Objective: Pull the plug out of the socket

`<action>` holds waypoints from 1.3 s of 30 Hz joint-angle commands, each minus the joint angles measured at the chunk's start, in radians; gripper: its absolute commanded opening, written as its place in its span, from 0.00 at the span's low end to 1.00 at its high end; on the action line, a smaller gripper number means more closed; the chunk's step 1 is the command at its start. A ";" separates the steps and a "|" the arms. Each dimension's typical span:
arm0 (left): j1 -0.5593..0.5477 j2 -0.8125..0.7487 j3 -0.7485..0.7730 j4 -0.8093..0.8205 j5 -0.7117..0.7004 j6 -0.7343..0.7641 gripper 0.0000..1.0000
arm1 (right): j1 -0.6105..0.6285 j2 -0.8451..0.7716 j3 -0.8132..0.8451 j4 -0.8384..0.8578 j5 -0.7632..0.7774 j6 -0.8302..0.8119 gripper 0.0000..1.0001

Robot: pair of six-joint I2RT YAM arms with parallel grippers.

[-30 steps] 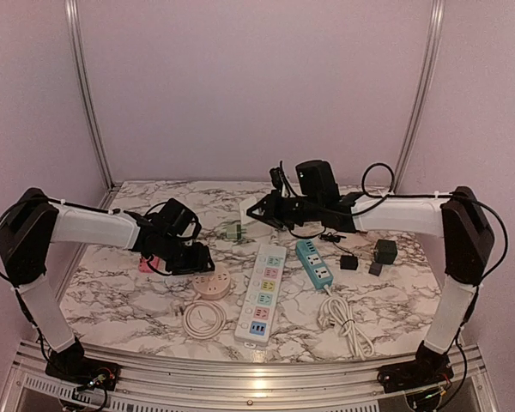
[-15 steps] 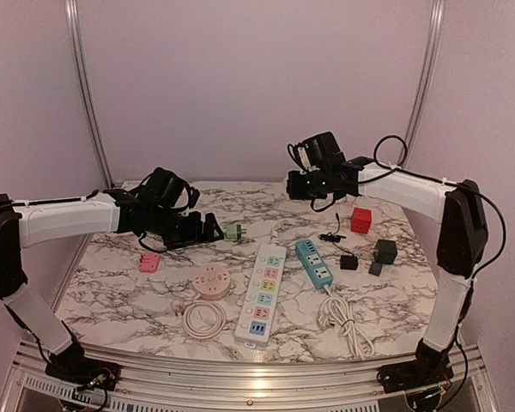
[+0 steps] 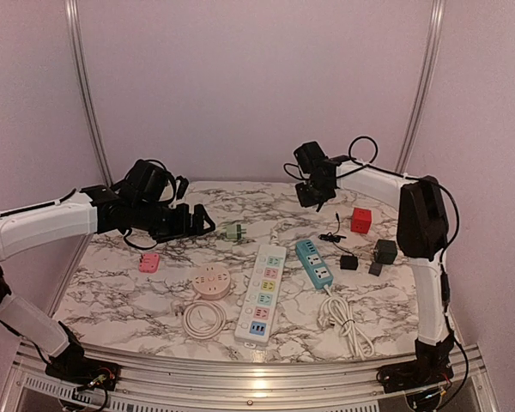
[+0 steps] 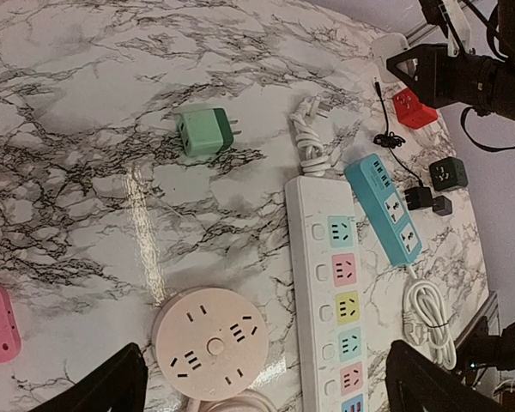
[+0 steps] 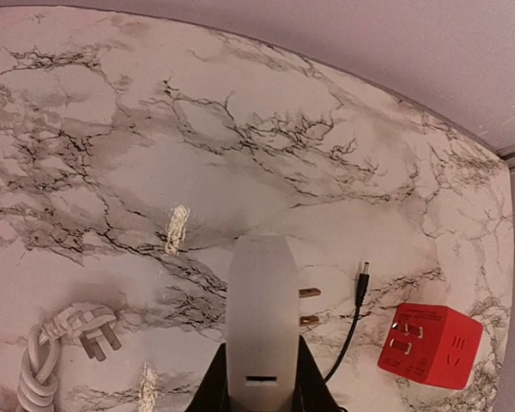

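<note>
From overhead: left hand (image 3: 191, 225) hovers over the marble surface (image 3: 112, 292), just left of the green adapter (image 3: 233, 230). Right hand (image 3: 313, 196) is raised over the rear edge.
Left wrist: fingers (image 4: 112, 390) spread wide above the round pink socket (image 4: 210, 339) and white power strip (image 4: 339, 300).
Right wrist: hand pinches the white plug (image 5: 262, 309), prongs bare, held off the surface, red cube (image 5: 429, 343) lying nearby.
</note>
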 commanded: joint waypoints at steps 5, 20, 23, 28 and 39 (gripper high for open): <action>0.001 0.000 -0.009 -0.009 0.010 0.011 0.99 | 0.002 0.107 0.117 -0.087 0.119 -0.080 0.05; 0.001 0.009 -0.012 0.004 0.019 -0.007 0.99 | -0.009 0.198 0.159 -0.090 0.133 -0.116 0.13; 0.001 0.007 -0.013 0.005 0.019 -0.008 0.99 | -0.011 0.207 0.158 -0.091 0.131 -0.118 0.15; 0.001 0.008 -0.012 0.004 0.026 -0.011 0.99 | -0.012 0.215 0.150 -0.095 0.118 -0.112 0.19; 0.000 0.004 -0.018 0.006 0.024 -0.014 0.99 | -0.011 0.193 0.147 -0.100 0.059 -0.093 0.30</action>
